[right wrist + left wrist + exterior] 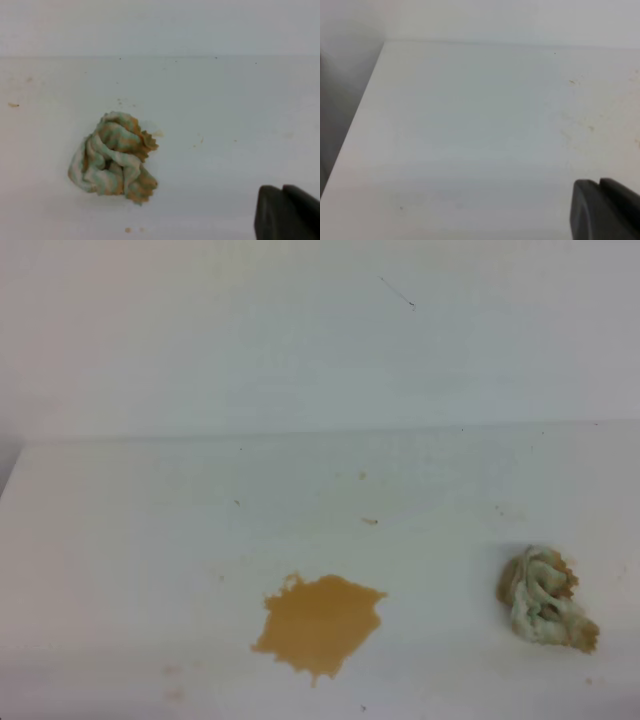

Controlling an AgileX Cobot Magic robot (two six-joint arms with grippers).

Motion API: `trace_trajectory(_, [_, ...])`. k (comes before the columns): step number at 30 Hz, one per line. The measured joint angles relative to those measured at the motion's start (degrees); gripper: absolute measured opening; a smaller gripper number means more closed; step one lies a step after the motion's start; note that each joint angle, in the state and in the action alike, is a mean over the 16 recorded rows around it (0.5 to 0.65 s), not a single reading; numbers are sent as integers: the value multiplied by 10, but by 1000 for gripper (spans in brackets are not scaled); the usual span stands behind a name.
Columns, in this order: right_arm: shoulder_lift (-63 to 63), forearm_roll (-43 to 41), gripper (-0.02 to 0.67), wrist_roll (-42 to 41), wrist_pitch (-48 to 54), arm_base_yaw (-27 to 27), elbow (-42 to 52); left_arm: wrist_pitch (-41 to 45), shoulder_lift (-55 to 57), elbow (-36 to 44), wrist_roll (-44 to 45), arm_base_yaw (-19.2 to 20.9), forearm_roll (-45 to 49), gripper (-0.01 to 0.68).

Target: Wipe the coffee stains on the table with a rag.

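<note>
Lay spread on the white table (130, 540) toward its near edge, slightly left of centre in the high view: the coffee stains (320, 624), one orange-brown blotch with ragged edges and a short drip at the front. Sat well apart to the right: the rag (545, 598), a crumpled wad of pale green-and-white cloth soaked tan-brown in patches, untouched and lying free. Seen again from the right wrist camera, the rag (114, 157) left of centre, with tiny brown specks (134, 230) just in front of it. Showed only as a dark corner at the lower right of that view: the right tool (287, 212), clenched on nothing, well clear of the cloth. Likewise only a dark corner in the left wrist view: the left tool (604, 210), over bare table, state impossible to tell. Ran behind the table: a plain white wall (300, 330).
</note>
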Motion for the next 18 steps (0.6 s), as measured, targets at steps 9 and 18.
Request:
trace_trajectory(9, [0, 0, -3, 0, 0, 0, 0, 0, 0, 0, 0, 0, 0, 1])
trace_trajectory(18, [0, 0, -3, 0, 0, 0, 0, 0, 3, 0, 0, 0, 0, 1])
